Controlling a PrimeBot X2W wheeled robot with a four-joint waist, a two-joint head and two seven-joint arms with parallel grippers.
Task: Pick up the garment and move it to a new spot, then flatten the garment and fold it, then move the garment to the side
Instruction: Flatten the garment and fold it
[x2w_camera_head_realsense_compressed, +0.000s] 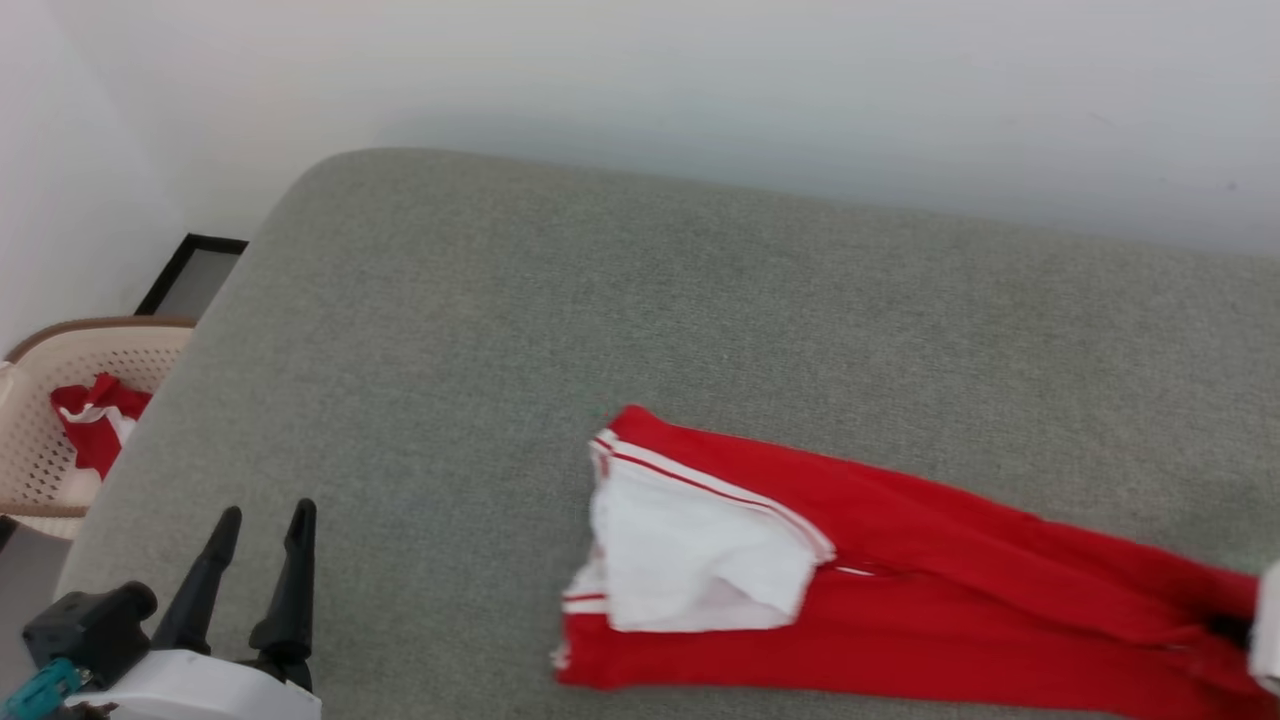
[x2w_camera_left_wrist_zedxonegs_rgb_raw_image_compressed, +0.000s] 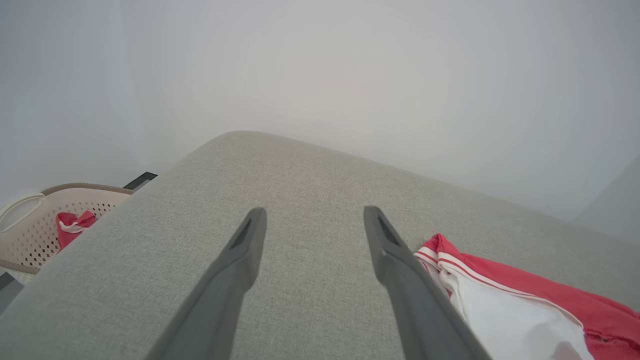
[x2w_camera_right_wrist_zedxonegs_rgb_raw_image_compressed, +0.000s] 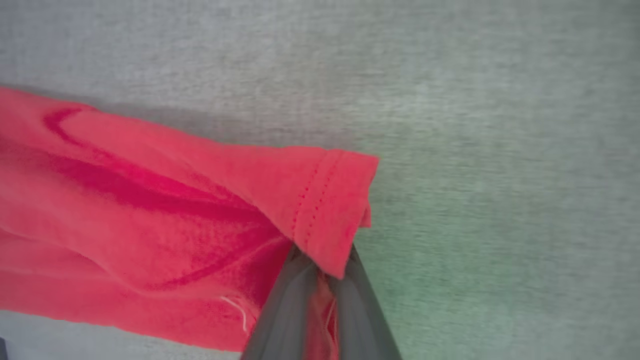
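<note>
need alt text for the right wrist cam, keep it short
The right gripper is shut on the stitched hem of a red garment, with cloth pinched between its two dark fingers. The rest of the garment spreads to the view's left over a grey fabric surface.

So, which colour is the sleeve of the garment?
White, with red-white striped trim; the head view shows the sleeve best.
</note>
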